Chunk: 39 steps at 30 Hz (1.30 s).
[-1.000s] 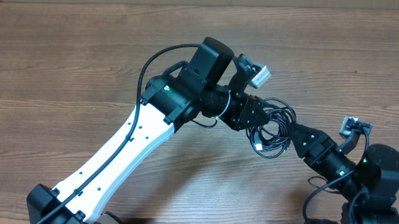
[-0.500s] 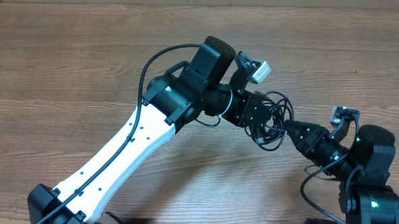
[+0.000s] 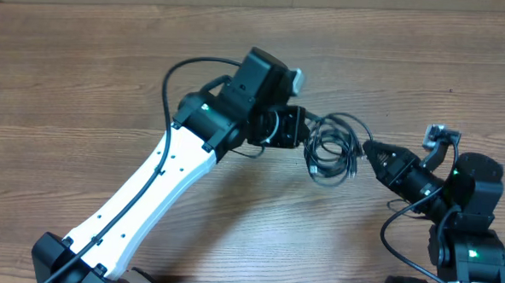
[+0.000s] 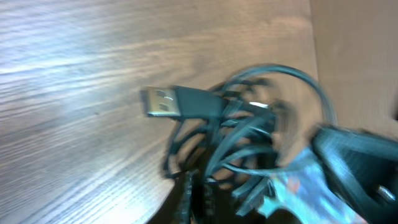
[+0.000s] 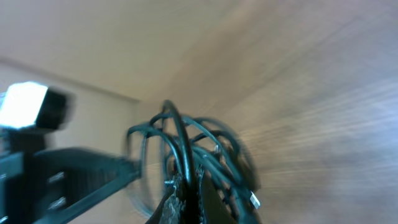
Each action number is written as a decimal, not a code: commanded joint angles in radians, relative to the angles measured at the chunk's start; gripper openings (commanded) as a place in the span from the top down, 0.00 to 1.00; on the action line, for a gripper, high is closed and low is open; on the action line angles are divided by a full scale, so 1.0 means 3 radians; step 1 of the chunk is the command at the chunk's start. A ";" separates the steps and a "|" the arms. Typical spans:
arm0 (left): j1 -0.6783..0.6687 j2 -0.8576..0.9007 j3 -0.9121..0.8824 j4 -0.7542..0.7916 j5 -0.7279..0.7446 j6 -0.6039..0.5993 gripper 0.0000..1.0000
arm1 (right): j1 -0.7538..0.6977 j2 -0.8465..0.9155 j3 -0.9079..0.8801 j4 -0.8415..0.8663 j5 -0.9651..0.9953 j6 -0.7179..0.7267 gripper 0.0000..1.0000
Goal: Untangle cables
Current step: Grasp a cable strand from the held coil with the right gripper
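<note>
Brown wood-grain table (image 3: pixel 84 83), tangled black cables (image 3: pixel 331 150) bunched over its right-centre.

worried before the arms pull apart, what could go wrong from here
The left pincer and right pincer both seem clamped on the same coil of cables from opposite sides; pulling could tighten the tangle rather than free a strand. The USB plug pokes out among the loops and could snag.

Matt wood-grain table (image 3: pixel 85 66); glossy black rubbery cables (image 3: pixel 330 153)
</note>
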State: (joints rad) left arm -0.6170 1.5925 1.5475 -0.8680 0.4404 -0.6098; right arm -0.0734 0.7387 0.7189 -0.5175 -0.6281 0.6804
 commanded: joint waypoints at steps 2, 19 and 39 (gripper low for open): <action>0.0050 -0.0036 0.0069 0.0001 -0.0259 -0.0083 0.88 | -0.0031 -0.0022 0.0078 0.0312 -0.0434 0.0131 0.96; 0.0178 -0.0036 0.0067 -0.0446 -0.0530 -0.0078 0.48 | 0.0278 -0.0020 0.0076 0.0562 -0.0381 0.0252 0.96; 0.0017 0.0041 0.0067 0.0011 0.0688 0.0814 0.30 | 0.0718 0.0048 0.0076 0.1623 -0.0415 0.1336 0.96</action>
State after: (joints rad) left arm -0.5835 1.5925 1.5475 -0.8814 0.6106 -0.4072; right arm 0.1280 0.7597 0.7189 -0.0738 -0.7311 1.0191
